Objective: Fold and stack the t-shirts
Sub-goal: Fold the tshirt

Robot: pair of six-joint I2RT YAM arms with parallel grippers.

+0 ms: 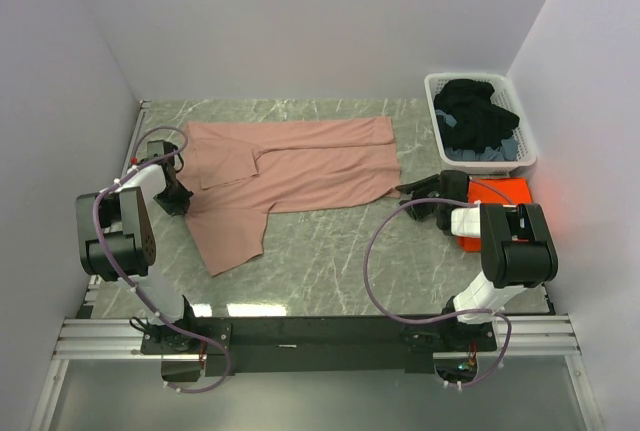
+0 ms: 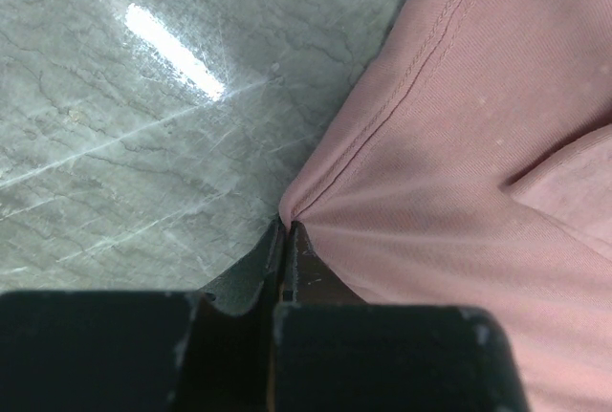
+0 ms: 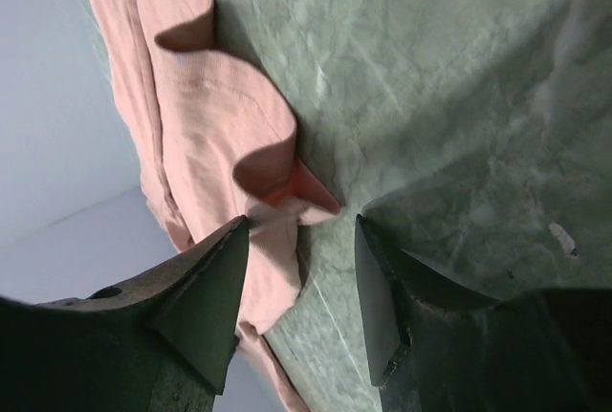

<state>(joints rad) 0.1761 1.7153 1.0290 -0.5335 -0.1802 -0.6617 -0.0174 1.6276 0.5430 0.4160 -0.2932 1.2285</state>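
A dusty-pink t-shirt (image 1: 300, 166) lies spread over the middle of the marble table, one part folded over itself. My left gripper (image 1: 178, 198) sits at its left edge. In the left wrist view the gripper (image 2: 286, 226) is shut on a pinch of the pink t-shirt (image 2: 459, 144), and the cloth puckers at the fingertips. My right gripper (image 1: 408, 191) is at the shirt's right edge. In the right wrist view this gripper (image 3: 301, 226) stands open, low over the table, with a curled corner of the pink t-shirt (image 3: 201, 116) between its tips. An orange t-shirt (image 1: 500, 191) lies folded under the right arm.
A white laundry basket (image 1: 530, 146) with dark clothes stands at the back right, just behind the orange t-shirt. Grey walls close in the left, back and right sides. Bare marble (image 1: 330, 261) shows between the pink t-shirt and the arm bases.
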